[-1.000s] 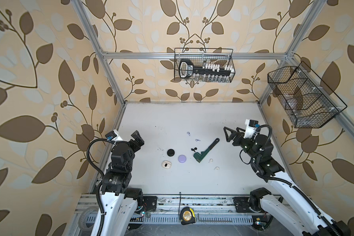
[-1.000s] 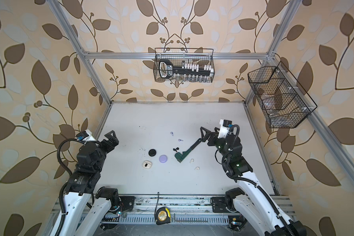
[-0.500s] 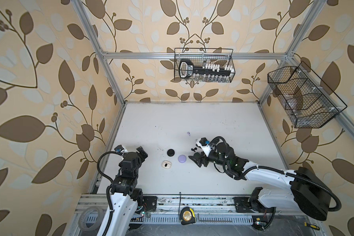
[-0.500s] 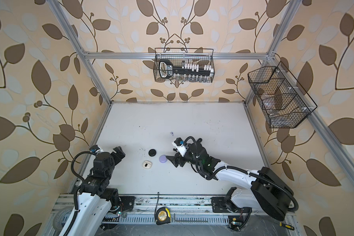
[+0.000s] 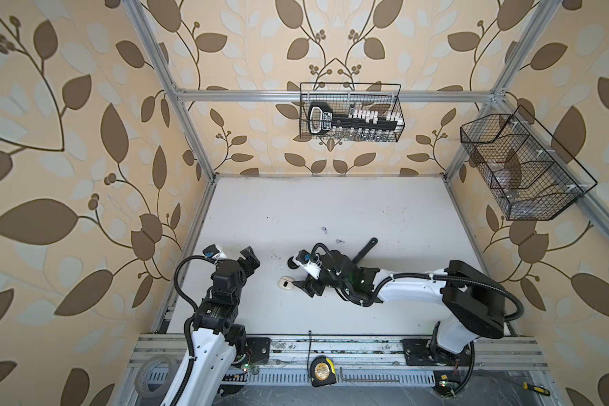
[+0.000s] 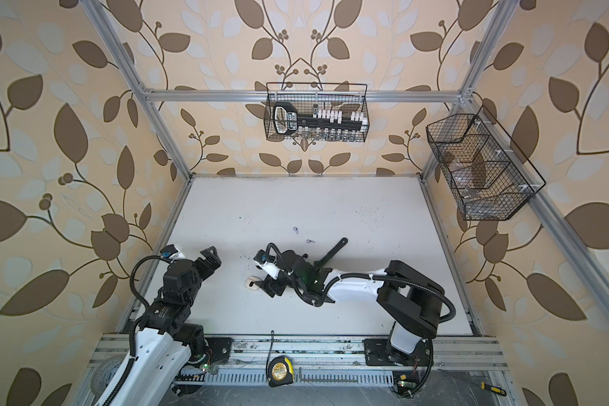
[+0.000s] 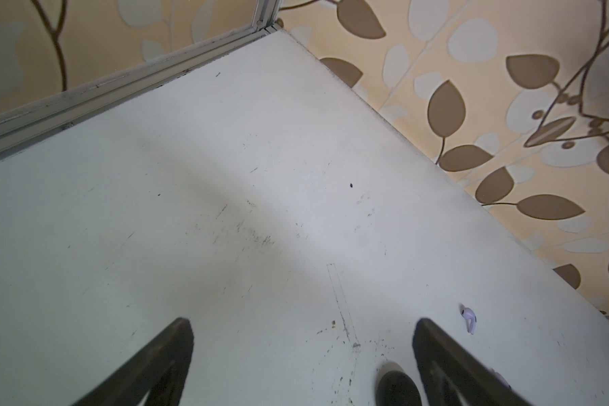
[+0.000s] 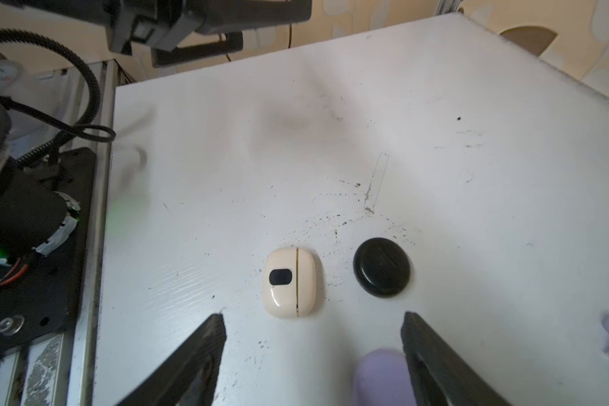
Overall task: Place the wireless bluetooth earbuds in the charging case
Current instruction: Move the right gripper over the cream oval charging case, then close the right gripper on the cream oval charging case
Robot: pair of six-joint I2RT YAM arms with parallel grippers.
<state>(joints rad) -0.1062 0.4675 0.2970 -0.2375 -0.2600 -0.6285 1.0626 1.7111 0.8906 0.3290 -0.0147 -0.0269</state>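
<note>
Both top views show the big white table. The long right arm lies low across the lower middle of it, and the left arm sits at the lower left. The right gripper has its two fingers wide apart and holds nothing. The left gripper is wide open too, with mostly bare table between its fingers and the black case at the edge of the gap. A dark green tool pokes out from behind the right arm, a little right of the middle. Three small cases sit close together by the right gripper, and the two I can see well look shut. The white case is just past the fingertips, with the round black case beside it. The lilac case is blurry, inside the gap next to one finger, and I cannot tell if it touches. The earbuds are the tiniest things. In a top view the upper lilac earbud and the lower lilac earbud lie loose just above the right arm, near the middle. I cannot find the white or black ones, so the arm may hide them. I think the job is at picking a case. Next, I think the fingers must close softly on one case. Its lid must open before an earbud goes in, and that likely needs both arms.
</note>
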